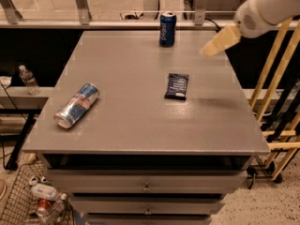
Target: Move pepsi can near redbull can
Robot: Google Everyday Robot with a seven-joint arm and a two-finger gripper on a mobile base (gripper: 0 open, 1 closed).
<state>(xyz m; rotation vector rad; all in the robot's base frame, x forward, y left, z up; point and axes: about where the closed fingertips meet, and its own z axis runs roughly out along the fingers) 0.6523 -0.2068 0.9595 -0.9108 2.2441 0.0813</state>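
Observation:
The pepsi can [167,28] stands upright at the far edge of the grey table [140,121], a short dark blue can with a silver top. The redbull can [77,105] lies on its side near the table's left edge, silver and blue with a red mark. My gripper [216,42] comes in from the upper right on a white arm. It hangs above the table's far right part, to the right of the pepsi can and apart from it.
A flat dark blue snack packet [177,86] lies right of the table's middle. Drawers [146,185] run below the tabletop. A wire basket [33,201] with bottles sits on the floor at the lower left. Yellow rails [276,102] stand to the right.

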